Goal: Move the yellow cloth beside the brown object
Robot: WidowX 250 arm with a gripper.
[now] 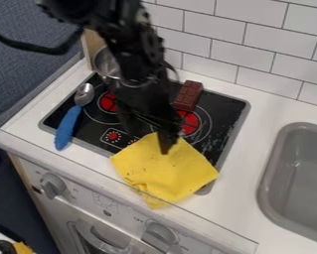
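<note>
While the yellow cloth is draped over the stovetop's front corner, how far pickup has got is unclear; the gripper is at the cloth, but its grip state cannot be told. Secure hold, then transfer beside the brown bar, required.

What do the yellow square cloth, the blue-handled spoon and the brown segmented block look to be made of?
Yellow cloth: matte fabric, perhaps microfibre; it creases and bunches at its lower edge. Spoon: shiny silvery bowl, apparently metal, with highlights; even blue handle, probably plastic or silicone. Brown block: possibly moulded plastic, from its regular raised squares.
</note>
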